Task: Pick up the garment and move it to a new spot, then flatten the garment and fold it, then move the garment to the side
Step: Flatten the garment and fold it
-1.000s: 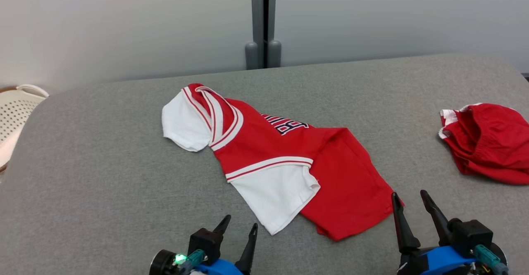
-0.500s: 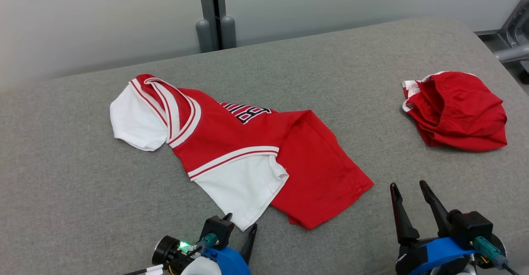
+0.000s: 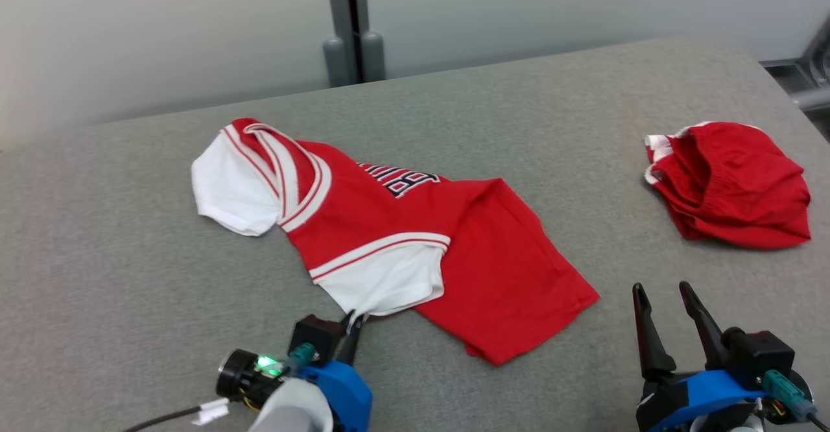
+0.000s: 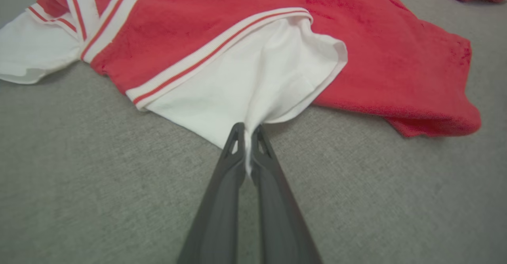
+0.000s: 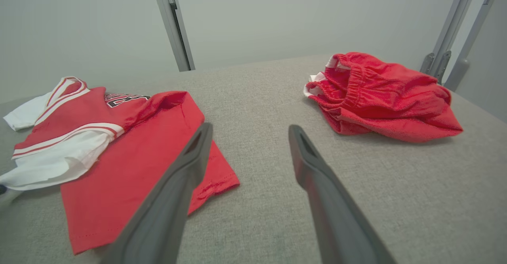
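Between the pressed-together fingers of the left tool [image 3: 353, 320] sits the near corner of the garment's white sleeve [image 4: 253, 81], pinched right at its hem. Ahead of that tool the garment [image 3: 395, 224], red with white sleeves and striped trim, lies rumpled on the grey worktop [image 3: 130, 257], its red body running off to the tool's right. The right tool [image 3: 661, 286] hovers with its fingers spread and holds nothing. The garment's red hem lies just ahead to its left, and a separate heap of red shorts [image 3: 733, 185] lies ahead to its right, well apart from the garment.

The step in hand looks like the pick-up. The bite is thin and on a single corner, so a slow, steady lift should suit it better than a jerk, since the cloth could slip out under its own hanging weight. Bringing the right tool onto the red hem before carrying would likely help, so the garment travels spread rather than dangling, and the carry should steer clear of the red shorts.
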